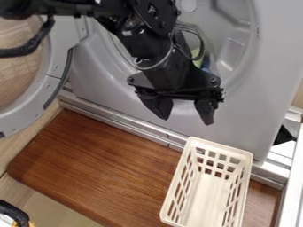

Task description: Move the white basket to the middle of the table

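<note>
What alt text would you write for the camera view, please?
A white slotted basket stands at the picture's right on a brown wooden table; an open black gripper hangs higher and further left, before a grey machine whose round door is open.

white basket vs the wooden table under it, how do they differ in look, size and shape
The white basket is pale cream, while the wooden table is reddish brown with visible grain. The white basket is deep with slotted walls; the wooden table is flat and solid. The white basket is clearly smaller than the wooden table. Both have rounded corners.
</note>
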Available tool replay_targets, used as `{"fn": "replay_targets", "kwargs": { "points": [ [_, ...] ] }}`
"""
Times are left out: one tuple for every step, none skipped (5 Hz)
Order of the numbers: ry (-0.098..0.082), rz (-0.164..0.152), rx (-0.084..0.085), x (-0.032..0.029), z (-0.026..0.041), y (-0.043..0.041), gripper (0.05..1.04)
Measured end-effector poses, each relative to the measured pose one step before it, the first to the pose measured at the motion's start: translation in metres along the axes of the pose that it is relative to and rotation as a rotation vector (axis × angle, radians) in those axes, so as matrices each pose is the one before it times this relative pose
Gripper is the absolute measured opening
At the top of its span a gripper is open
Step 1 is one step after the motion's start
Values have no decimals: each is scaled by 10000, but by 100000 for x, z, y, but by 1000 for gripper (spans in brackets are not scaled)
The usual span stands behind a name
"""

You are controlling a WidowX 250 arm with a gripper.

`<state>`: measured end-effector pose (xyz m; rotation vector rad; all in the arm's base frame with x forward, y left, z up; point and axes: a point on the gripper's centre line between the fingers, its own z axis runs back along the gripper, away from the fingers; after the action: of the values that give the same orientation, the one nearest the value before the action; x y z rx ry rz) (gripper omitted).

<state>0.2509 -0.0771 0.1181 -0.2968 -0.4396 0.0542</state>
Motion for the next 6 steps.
{"fn": "replay_targets", "kwargs": {
  "points": [
    [222, 70, 40, -290, -514, 117, 999],
    [643, -460, -279, -145, -1874, -2312, 999],
    [656, -245, -62, 105, -1267, -1659, 999],
    [399, -315, 5, -961, -1475, -1660, 999],
    [365, 162, 58, -1162, -2644, -205, 999],
    [441, -69, 310, -1219, -2700, -564, 999]
  ]
}}
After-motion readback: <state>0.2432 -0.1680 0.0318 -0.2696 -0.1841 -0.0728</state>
